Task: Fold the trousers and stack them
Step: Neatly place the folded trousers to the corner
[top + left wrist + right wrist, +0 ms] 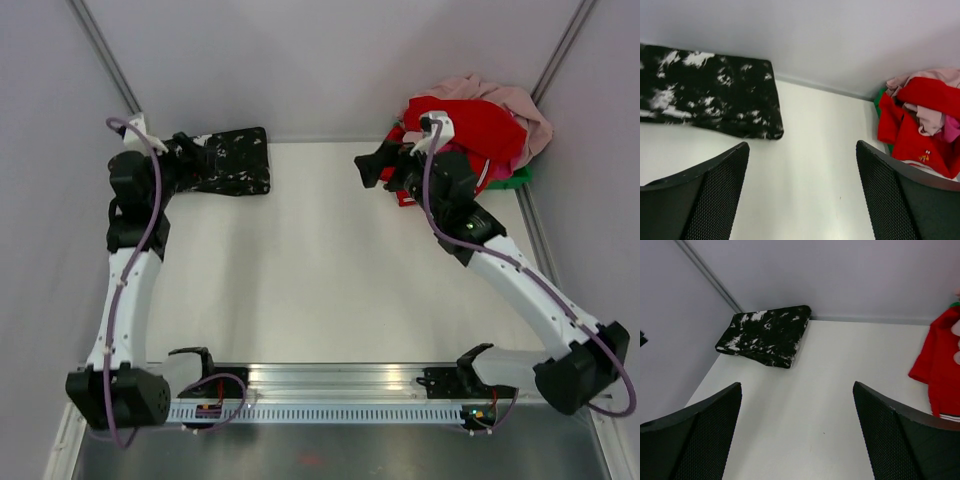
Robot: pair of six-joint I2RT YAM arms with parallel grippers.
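Note:
The trousers [235, 162], black with white blotches, lie folded into a flat rectangle at the table's back left. They also show in the left wrist view [710, 95] and the right wrist view [767, 335]. My left gripper [195, 152] hangs at the folded bundle's left end. In its own view it [801, 150] is open, with only bare table between the fingers [715, 190]. My right gripper [370, 166] is at the back right, beside the clothes pile. It [796, 387] is open and holds nothing.
A heap of clothes fills the back right corner: a red garment [475, 125] on top of pink clothes [510, 100], with something green [518, 178] underneath. The red garment also shows in both wrist views [910, 125] [940, 365]. Walls close the table's back and sides.

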